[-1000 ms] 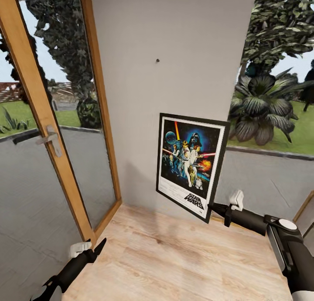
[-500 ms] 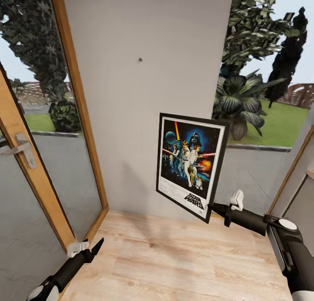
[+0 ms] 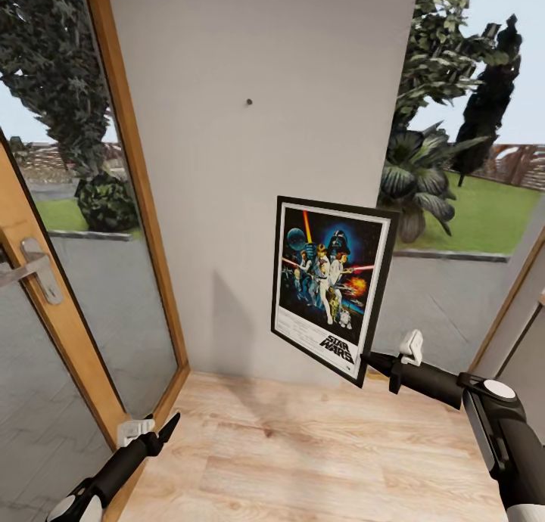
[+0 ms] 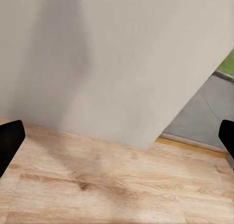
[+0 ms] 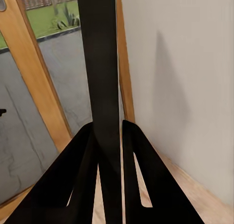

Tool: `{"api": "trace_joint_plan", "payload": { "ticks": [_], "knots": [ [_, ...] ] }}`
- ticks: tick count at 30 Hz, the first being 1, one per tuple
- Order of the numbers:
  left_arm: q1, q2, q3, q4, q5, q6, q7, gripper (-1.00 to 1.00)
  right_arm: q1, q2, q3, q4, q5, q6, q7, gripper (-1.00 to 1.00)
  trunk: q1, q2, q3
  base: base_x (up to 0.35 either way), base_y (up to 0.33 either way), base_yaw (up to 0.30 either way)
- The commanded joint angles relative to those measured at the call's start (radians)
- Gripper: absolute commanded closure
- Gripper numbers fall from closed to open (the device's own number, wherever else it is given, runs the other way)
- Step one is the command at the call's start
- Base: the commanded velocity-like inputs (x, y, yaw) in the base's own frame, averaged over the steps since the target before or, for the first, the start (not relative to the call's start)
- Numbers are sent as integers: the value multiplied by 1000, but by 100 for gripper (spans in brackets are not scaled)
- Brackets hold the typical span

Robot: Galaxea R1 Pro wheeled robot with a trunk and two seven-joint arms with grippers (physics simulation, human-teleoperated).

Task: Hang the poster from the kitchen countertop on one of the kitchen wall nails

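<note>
Two black, wedge-shaped gripper fingers [image 5: 80, 180] close on the thin black edge of the framed poster [image 5: 101, 63], which rises edge-on between them. Behind stand a plain pale grey wall [image 5: 190, 78], a light wooden door frame [image 5: 34, 83], and what seems light wooden flooring [image 5: 195, 195].

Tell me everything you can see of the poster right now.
The poster is a portrait print in a thin black frame with a white border, dark blue artwork of characters and a black STAR WARS logo near its bottom. It is held upright in the air, slightly tilted, face toward the head camera, by the right gripper clamped on its lower right corner. It sits in front of the pale grey wall, below and right of the nail. In the right wrist view its black edge runs up between the fingers.
</note>
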Motion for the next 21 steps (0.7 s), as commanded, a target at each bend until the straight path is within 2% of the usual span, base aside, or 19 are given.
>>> {"api": "trace_joint_plan", "payload": {
  "ticks": [1,7,15,21],
  "knots": [
    [-1,0,2,1,5,0,-7,-100,-1,0,-2,-1,0,11,6,100,1,-2,-2,38,45,-1],
    [-1,0,2,1,5,0,-7,-100,-1,0,-2,-1,0,11,6,100,1,-2,-2,11,13,-48],
    [-1,0,2,1,5,0,-7,-100,-1,0,-1,-1,0,10,6,100,1,-2,-2,2,5,-240],
    [-1,0,2,1,5,0,-7,-100,-1,0,-1,-1,0,10,6,100,1,-2,-2,74,181,-77]
  ]
}}
